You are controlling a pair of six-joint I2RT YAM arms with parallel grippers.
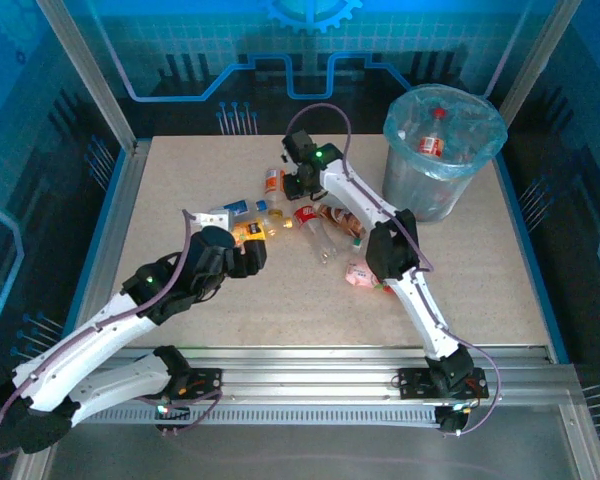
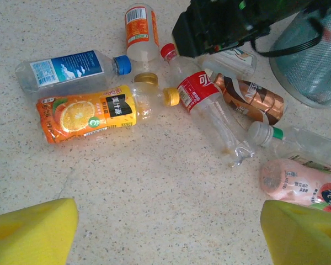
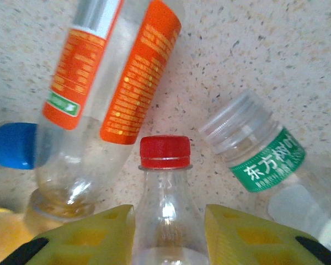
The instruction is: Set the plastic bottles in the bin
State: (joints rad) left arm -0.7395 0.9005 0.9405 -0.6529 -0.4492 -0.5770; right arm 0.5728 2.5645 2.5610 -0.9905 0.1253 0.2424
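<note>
Several plastic bottles lie in a cluster mid-table. My right gripper (image 1: 298,190) (image 3: 168,232) is part open over the neck of a clear red-capped bottle (image 3: 165,182) with a red label (image 2: 201,94), its yellow pads on either side just below the cap. Beside it lie an orange-labelled bottle (image 3: 116,72) and a green-labelled one (image 3: 265,160). My left gripper (image 1: 255,255) (image 2: 168,232) hangs open over bare table, short of an orange juice bottle (image 2: 85,113). The bin (image 1: 410,175), grey with a blue bag, stands at the back right with a bottle (image 1: 435,135) inside.
A blue-labelled bottle (image 2: 66,69), a brown-labelled one (image 2: 251,96), a clear one with a green ring (image 2: 298,141) and a pink one (image 2: 300,185) lie around the red-capped bottle. The bin's mesh wall (image 2: 314,61) rises just past them. Metal frame posts border the table.
</note>
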